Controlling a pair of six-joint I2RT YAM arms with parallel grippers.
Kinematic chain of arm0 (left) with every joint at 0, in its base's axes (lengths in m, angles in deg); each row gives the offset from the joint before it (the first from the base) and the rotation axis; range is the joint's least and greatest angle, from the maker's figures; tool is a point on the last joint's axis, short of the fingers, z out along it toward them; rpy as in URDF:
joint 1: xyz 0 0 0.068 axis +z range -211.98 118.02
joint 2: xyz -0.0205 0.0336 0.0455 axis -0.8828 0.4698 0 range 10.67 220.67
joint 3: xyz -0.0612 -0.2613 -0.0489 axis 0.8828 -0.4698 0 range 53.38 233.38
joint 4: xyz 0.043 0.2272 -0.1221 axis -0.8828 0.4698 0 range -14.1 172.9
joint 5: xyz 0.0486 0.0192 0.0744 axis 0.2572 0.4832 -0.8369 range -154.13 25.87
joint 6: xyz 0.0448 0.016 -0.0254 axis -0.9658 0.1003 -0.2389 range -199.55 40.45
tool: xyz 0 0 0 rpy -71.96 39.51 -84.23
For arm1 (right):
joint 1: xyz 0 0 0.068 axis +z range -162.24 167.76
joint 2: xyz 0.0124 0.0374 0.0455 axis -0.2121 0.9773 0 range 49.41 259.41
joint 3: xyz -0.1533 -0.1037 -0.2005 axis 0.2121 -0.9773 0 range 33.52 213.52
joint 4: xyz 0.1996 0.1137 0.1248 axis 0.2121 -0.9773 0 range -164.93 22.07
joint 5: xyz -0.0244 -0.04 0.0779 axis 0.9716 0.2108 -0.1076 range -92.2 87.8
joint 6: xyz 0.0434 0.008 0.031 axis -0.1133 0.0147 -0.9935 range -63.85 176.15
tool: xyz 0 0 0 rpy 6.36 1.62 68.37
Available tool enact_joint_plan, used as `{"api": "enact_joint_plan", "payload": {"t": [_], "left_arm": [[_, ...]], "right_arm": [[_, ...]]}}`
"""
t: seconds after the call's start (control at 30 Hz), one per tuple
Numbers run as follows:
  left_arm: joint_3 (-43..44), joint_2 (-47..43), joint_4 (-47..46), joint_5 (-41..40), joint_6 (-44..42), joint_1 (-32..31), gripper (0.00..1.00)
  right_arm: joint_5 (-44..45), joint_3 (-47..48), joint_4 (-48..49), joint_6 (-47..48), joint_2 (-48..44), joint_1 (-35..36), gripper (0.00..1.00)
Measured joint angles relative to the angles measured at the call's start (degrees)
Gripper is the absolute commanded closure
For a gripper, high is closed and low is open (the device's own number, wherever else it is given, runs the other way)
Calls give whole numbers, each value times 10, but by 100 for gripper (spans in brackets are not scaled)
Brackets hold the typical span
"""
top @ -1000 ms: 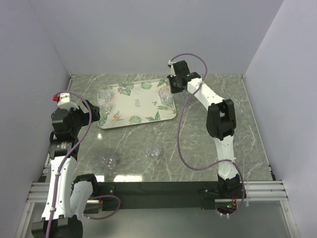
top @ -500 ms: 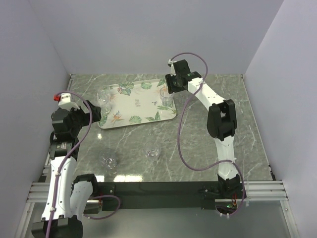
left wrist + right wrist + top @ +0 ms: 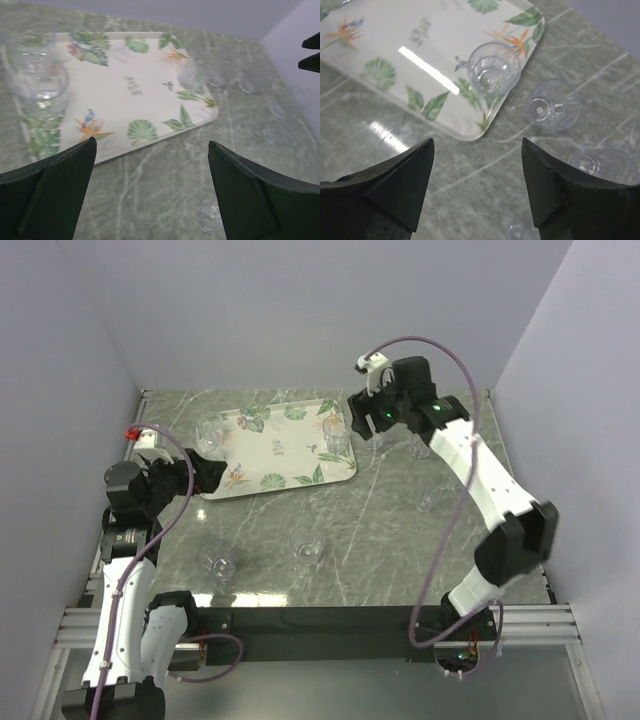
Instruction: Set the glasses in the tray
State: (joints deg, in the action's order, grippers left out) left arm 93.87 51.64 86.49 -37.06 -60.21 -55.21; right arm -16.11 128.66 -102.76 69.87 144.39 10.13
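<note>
The leaf-printed white tray (image 3: 275, 452) lies at the back left of the marble table. One clear glass (image 3: 335, 434) stands upright inside its right end, seen from above in the right wrist view (image 3: 494, 71). Another glass (image 3: 210, 434) stands at the tray's left end (image 3: 37, 75). My right gripper (image 3: 364, 418) hovers open and empty over the tray's right corner (image 3: 477, 145), apart from that glass. My left gripper (image 3: 205, 476) is wide open and empty over the table just in front of the tray (image 3: 151, 145).
Two loose glasses (image 3: 218, 562) (image 3: 308, 550) stand on the table near the front. More glasses sit right of the tray (image 3: 554, 105) (image 3: 602, 165) (image 3: 432, 502). Grey walls close in the left, back and right sides.
My right gripper has opened, leaving the glass standing in the tray's right end, and has risen and drawn back to the right. The left gripper has shifted slightly towards the tray.
</note>
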Motion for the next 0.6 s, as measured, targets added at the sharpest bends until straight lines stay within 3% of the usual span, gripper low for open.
{"api": "enact_joint_plan", "payload": {"t": [0.4, 0.6], "left_arm": [[4, -29, 30, 126, 92, -3, 1], [4, -40, 64, 137, 148, -27, 1]], "right_arm": [[-100, -301, -9, 124, -306, -10, 16], [-132, -401, -1, 132, -417, -72, 13]]}}
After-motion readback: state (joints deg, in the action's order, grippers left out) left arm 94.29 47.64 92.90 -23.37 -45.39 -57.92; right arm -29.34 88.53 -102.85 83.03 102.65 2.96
